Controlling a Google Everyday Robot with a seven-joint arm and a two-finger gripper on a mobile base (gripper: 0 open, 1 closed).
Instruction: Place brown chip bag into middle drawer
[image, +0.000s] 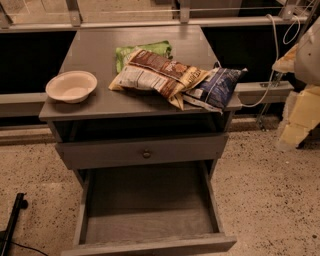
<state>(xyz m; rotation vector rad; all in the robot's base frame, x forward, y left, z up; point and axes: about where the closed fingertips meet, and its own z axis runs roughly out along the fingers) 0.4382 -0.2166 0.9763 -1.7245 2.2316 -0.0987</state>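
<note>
The brown chip bag (156, 75) lies flat on the grey cabinet top (95, 107), dark brown with tan-yellow ends and a white label panel. It overlaps a green bag (145, 50) behind it and a dark blue bag (217, 87) at its right. The middle drawer (147, 205) is pulled out wide below, and its bare floor is showing. My gripper (299, 107) is a blurred white and yellow shape at the right edge of the view. It is to the right of the cabinet, apart from the bags, and holds nothing that I can see.
A white bowl (71, 86) sits at the left front of the cabinet top. A drawer front with a small round knob (146, 154) is above the open drawer. A white cable (272, 60) hangs at the right. A black object (15, 215) lies on the speckled floor at the left.
</note>
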